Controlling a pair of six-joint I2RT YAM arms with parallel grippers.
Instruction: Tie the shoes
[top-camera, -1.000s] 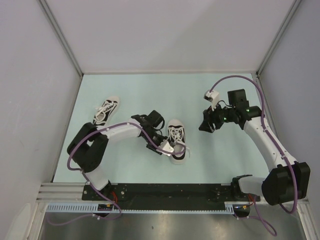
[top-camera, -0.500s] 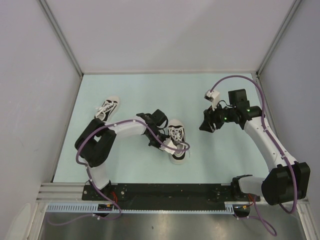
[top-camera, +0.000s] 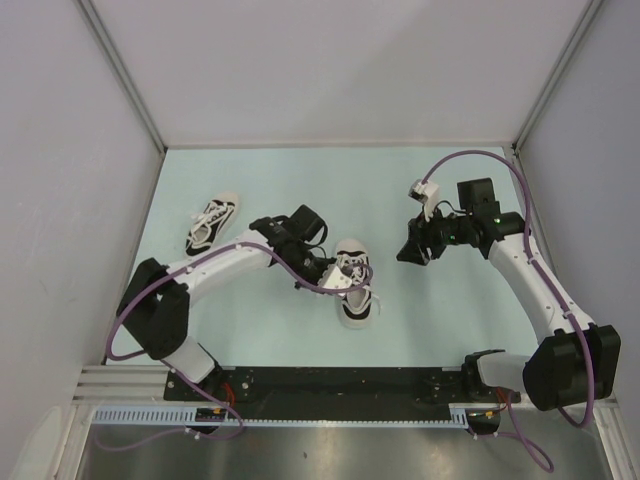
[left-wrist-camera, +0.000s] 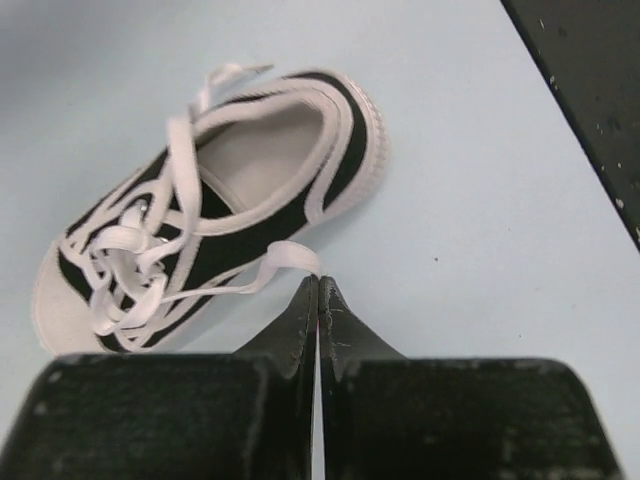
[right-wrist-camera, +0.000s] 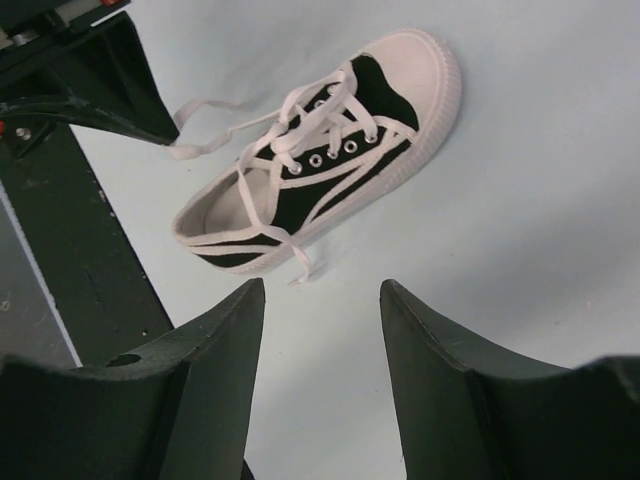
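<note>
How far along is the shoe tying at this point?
Nothing looks tied yet. In hand: the left pincer is shut on one lace end of the centre shoe, whose laces lie loose. The right pincer hangs open beside it. Left: both bows; the other shoe lies untouched.

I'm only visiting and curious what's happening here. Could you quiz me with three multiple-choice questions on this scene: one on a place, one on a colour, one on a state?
1. Where does the spare shoe lie?
A) toward the left side of the table
B) beneath the right arm
C) inside a box

2. What colour are the laces?
A) red
B) white
C) black

3. How is the right gripper?
A) open
B) shut on a lace
C) shut on a shoe

Answers:
1 A, it sits alone near the left edge, away from both grippers.
2 B, they show white in both wrist views.
3 A, its jaws stand apart with nothing between them, while the left gripper pinches one of the laces.
</note>
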